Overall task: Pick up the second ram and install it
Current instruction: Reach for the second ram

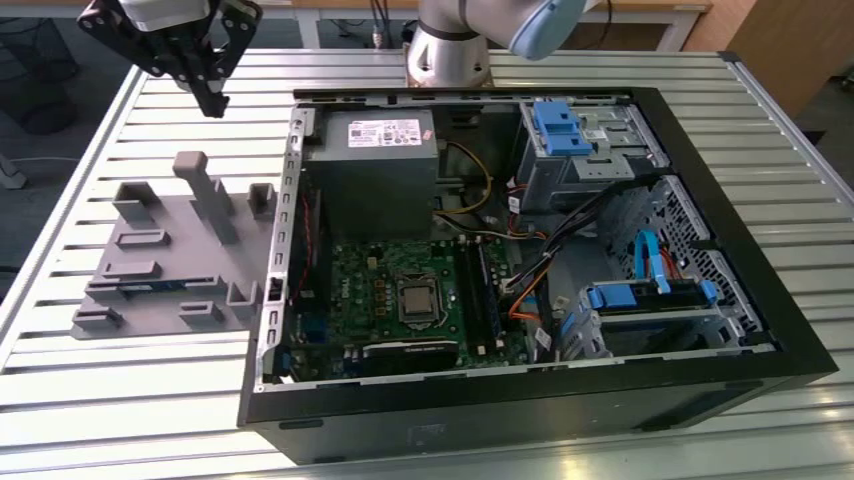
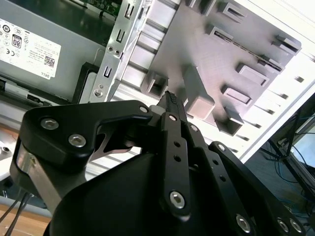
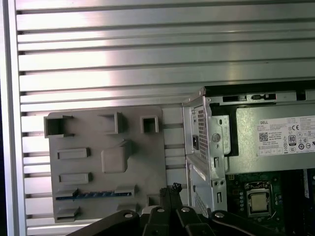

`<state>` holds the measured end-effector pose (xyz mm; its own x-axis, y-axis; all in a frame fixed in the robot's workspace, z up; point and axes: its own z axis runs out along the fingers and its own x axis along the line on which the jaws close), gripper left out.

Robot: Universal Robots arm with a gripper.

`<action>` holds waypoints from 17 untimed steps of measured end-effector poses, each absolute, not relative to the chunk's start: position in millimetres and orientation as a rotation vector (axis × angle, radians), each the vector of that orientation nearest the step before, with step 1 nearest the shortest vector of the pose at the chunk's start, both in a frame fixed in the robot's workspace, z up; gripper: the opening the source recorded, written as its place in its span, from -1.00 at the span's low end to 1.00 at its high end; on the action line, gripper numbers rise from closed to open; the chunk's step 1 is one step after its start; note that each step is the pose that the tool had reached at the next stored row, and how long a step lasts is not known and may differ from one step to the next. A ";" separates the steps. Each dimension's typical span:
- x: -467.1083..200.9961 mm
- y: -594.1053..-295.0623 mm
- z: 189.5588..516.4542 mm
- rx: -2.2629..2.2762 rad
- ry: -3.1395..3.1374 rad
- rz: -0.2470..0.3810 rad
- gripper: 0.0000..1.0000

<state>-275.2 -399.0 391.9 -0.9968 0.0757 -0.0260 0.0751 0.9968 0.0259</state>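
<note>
**benchrat:** On the bench, to the exterior view's left of the open computer case, there's the grey fixture. The second ram sits in one of its slots, at the end away from the arm. What stage is this?

**slotjockey:** Pick-up, I'd say, and barely begun. The jaws hang in the air over the fixture's other end, well apart from the strip. They're pinched shut with nothing between them.

**benchrat:** So what does the grab need?

**slotjockey:** My guess is the jaws need to open, turn to straddle the thin board across its thickness, and come straight down on it. The tall posts on the fixture stand between the jaws and the strip, so there isn't much room for a sloppy approach. The case's metal side wall is just beside the fixture too.

**benchrat:** And the install end?

**slotjockey:** The memory slots run along the motherboard near the processor socket. Loose cables drape close by. I honestly can't tell whether a slot is already filled.
</note>
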 end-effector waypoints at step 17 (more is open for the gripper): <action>-290.5 -399.0 391.8 0.118 3.112 0.039 -0.79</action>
